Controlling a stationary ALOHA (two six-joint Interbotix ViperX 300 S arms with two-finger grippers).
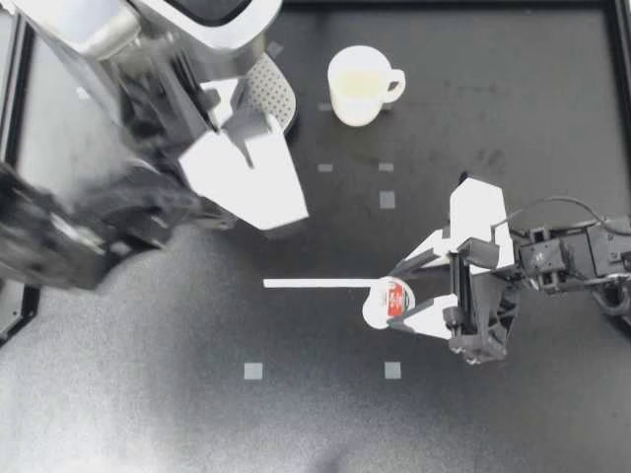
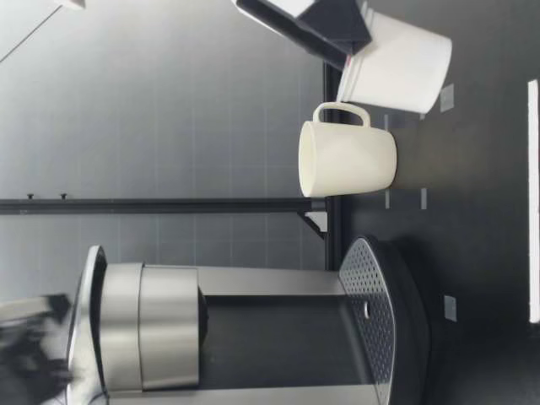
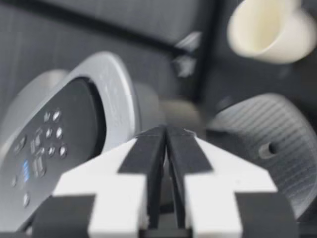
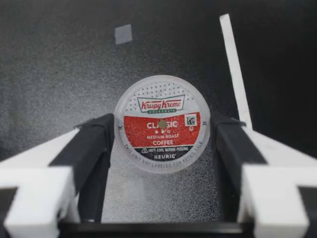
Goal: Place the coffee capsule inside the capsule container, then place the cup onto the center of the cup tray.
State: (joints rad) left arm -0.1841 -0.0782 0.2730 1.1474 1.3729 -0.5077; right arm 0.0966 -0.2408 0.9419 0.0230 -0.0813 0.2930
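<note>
Coffee capsule (image 1: 392, 299): white body, red-and-white foil lid, small dot at centre. Location: mid-desk (image 1: 148, 394), right of centre, grasped both sides by right pincer (image 1: 387, 294). Left pincer (image 1: 237, 113) clenched, empty.

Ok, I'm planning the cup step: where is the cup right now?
In the top view the cup stands upright beside the cup tray, on the tray's right, not on it.

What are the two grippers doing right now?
Left gripper: closed, empty.
Right gripper: closed on the coffee capsule.
</note>
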